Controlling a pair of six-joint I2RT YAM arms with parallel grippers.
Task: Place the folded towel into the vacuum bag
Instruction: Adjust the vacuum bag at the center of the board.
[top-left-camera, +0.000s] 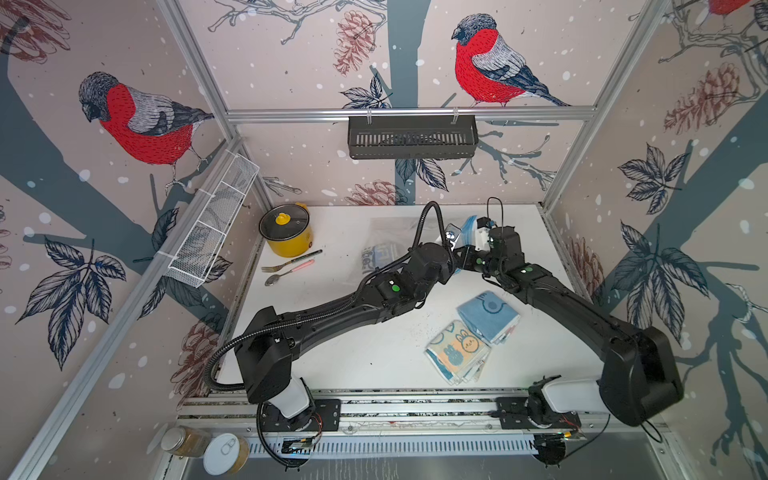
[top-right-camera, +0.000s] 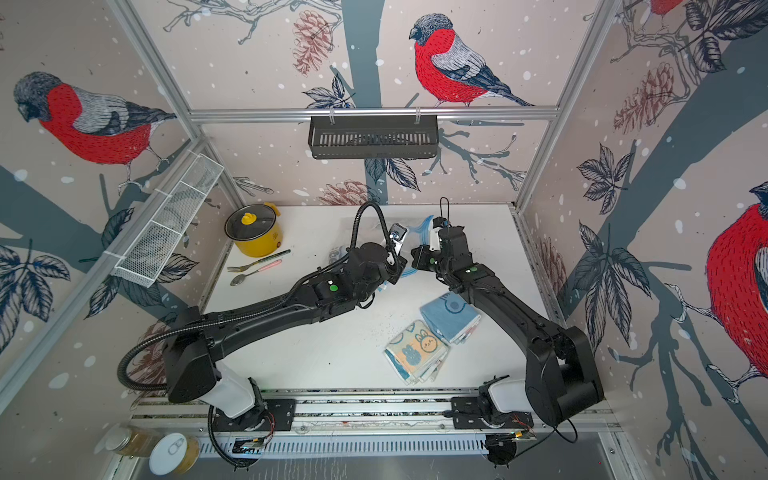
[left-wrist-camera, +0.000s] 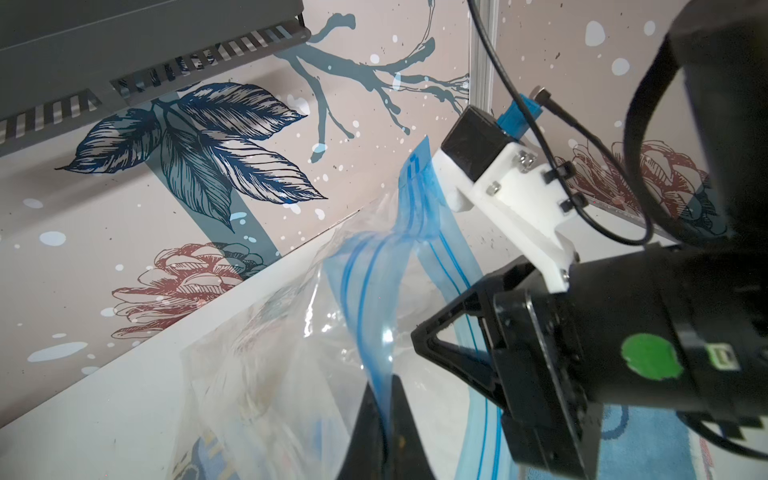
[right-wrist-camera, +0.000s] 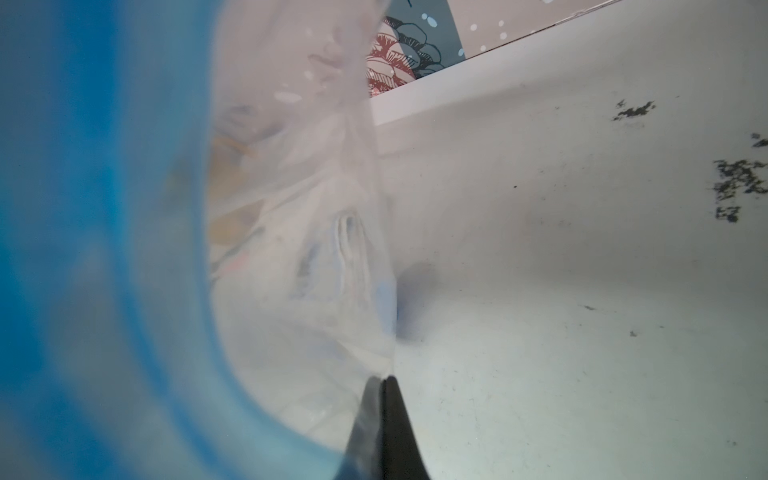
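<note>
vacuum bag, blue mouth raised; folded towel lies outside

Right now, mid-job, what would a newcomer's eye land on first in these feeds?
Both arms meet at the back of the table, the left gripper shut on the blue zip end of the vacuum bag, holding it raised, the right gripper shut beside it. Near the front right, a blue towel and a rabbit-print towel lie folded outside the bag. A yellow pot stands at the back left.
</note>
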